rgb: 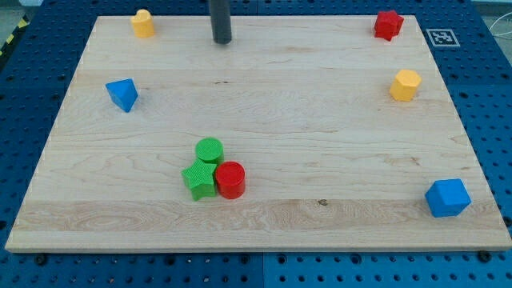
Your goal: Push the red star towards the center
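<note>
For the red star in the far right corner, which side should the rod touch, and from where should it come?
No gripping is possible, only pushing. Set my tip against the red star's upper-right side, the one facing the board's corner, and push toward the view's lower left, where the centre lies. The star sits close to the top edge, so room behind it is tight. My tip now stands far to its left, touching no block.

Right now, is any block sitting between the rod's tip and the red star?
No. In the camera view, my tip is at the board's top, left of the red star in the top right corner. Only bare wooden board lies between them.
</note>
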{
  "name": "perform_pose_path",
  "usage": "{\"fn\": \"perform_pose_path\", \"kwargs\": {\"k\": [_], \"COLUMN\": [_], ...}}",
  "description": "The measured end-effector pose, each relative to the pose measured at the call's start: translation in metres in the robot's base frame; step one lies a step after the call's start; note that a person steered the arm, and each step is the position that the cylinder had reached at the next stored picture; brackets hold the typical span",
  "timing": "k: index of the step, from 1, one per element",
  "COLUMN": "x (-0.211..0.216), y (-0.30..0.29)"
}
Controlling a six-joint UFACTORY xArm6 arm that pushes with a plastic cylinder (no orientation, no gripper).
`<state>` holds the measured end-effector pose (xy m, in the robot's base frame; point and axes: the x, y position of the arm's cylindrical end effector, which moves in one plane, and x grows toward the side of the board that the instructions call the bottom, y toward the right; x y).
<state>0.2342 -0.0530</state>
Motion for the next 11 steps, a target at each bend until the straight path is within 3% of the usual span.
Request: {"fn": "perform_pose_path", "kwargs": {"k": [1,4,8,10,11], "x": [-0.041,-0.042,0.04,0.031,0.006], "y": [0.037,0.091,0.268,0.395,0.398]}}
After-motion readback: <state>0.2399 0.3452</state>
